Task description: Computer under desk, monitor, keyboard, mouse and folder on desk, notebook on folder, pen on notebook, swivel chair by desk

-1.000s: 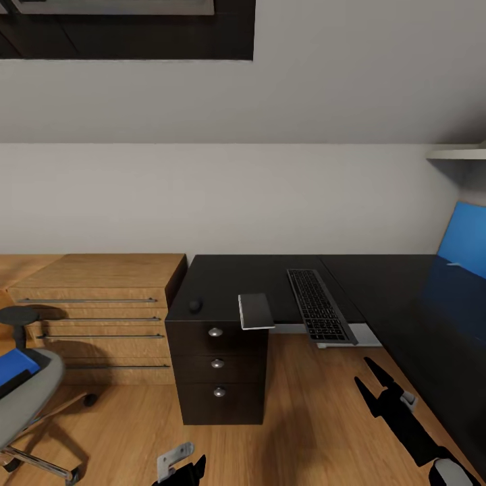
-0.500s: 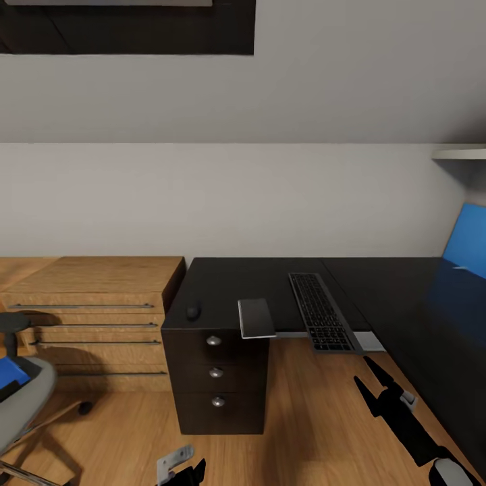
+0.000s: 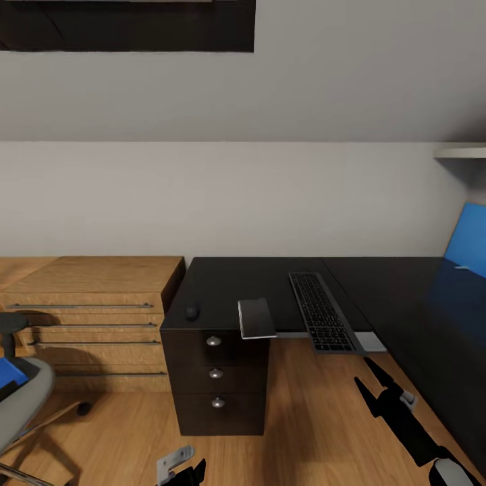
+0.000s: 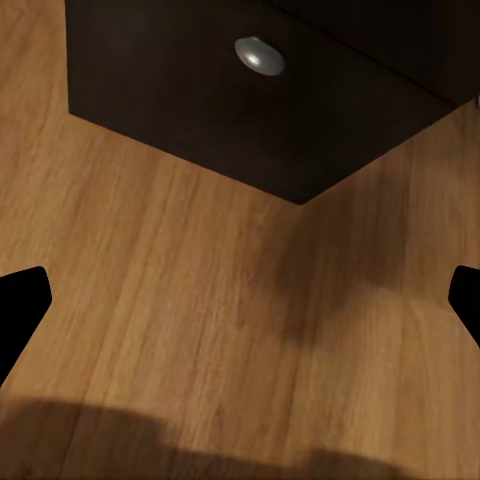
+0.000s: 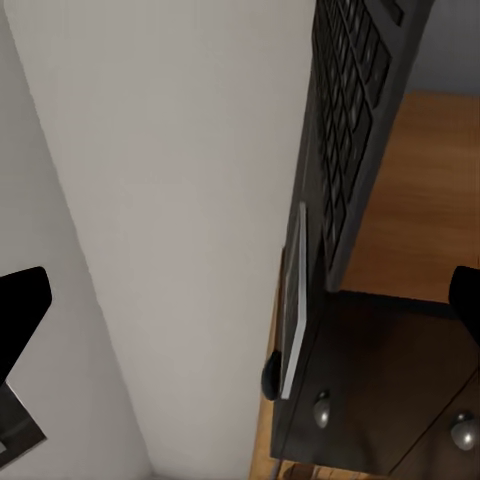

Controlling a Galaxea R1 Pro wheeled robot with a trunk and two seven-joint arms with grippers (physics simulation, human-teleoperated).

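Note:
The black desk [image 3: 256,280] runs along the wall and turns toward me on the right. On it lie the small dark mouse [image 3: 192,310], the grey notebook [image 3: 256,318] and the keyboard [image 3: 322,310]; notebook and keyboard both overhang the front edge. At the far left stands the swivel chair [image 3: 27,395] with the blue folder [image 3: 9,372] on its seat. My left gripper [image 3: 177,466] hangs open low over the floor. My right gripper [image 3: 378,385] is open below the keyboard [image 5: 350,120], with the notebook's edge [image 5: 292,310] and mouse [image 5: 270,375] beyond it.
A black drawer unit [image 3: 217,378] with round knobs [image 4: 259,56] stands under the desk's left end. Low oak drawers [image 3: 101,317] sit left of it. A blue panel [image 3: 468,239] rises at the right edge under a white shelf [image 3: 462,152]. Wood floor [image 3: 317,418] lies between the arms.
The whole head view has shifted slightly, so chair and oak drawers sit further left in the picture. Both arms keep their places in it.

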